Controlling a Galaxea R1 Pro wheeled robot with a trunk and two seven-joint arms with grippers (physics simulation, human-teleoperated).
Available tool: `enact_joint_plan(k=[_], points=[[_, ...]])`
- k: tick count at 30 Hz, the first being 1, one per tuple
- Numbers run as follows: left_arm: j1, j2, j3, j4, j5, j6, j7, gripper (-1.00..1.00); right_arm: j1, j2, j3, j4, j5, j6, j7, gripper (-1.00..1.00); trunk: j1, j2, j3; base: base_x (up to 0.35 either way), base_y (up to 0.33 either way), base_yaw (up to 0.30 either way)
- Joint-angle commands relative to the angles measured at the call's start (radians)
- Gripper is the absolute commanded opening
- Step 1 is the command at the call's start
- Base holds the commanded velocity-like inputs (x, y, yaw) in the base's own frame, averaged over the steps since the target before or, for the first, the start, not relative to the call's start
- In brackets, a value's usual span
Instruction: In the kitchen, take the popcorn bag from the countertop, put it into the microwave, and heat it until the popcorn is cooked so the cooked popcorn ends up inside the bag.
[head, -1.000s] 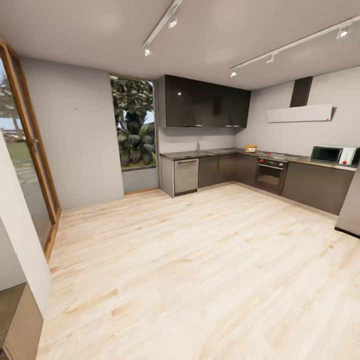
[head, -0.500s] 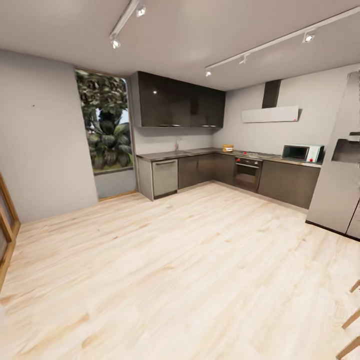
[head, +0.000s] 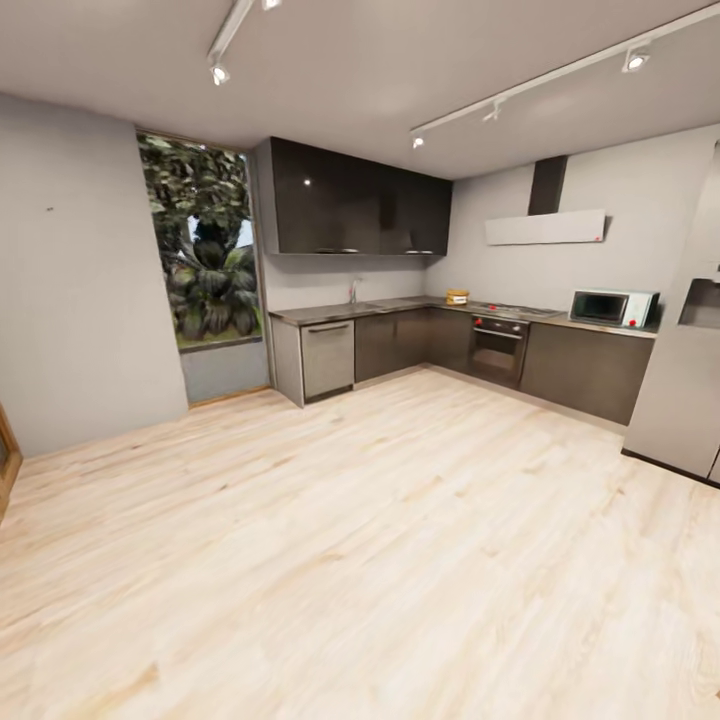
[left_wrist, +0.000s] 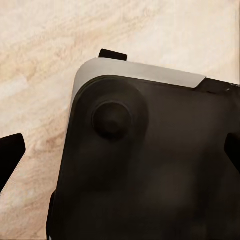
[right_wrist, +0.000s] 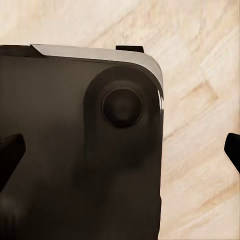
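Far left in the head view: a tall window (head: 200, 240) with greenery behind it, then open wooden floor (head: 330, 540) all the way to the kitchen. Further right, a steel dishwasher front (head: 328, 358) under the grey countertop (head: 395, 304). On that slab, near the corner and just before the hob, a small tan blob: most likely the popcorn bag (head: 457, 296), well apart from the robot. Seems to sit upright, squat; too small to tell which way the label faces or where the long axis runs. Right again, the dark built-in oven (head: 498, 348), then the microwave (head: 612, 307) on the counter, door shut, well apart from the bag. Far right, a pale fridge (head: 685, 400).

In the wrist views, left gripper (left_wrist: 120, 155) and right gripper (right_wrist: 120, 155) both spread wide, holding nothing, hanging over the robot's dark base (left_wrist: 150, 175) and the floor.

Likely trouble from here: clipping the fridge corner with the base while driving in, caused by cutting too far right; stopping short of reach at the counter; taking the oven for the microwave; tipping or squashing the soft sack with a careless pinch.
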Motion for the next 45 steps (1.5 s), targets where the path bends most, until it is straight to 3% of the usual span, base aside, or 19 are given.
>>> enact_joint_plan(k=[1,45], points=[[0.000,0.000,0.002,-0.001,0.005,-0.001,0.001,1.00,0.000,0.000,0.001,0.001,0.000,-0.004,0.000,1.00,0.001,0.000,-0.001,0.322,0.000,0.000],[0.000,0.000,-0.002,0.002,0.006,-0.001,0.002,1.00,0.000,0.001,0.004,-0.001,0.010,-0.010,0.008,1.00,0.001,0.000,-0.001,0.325,0.000,0.000]])
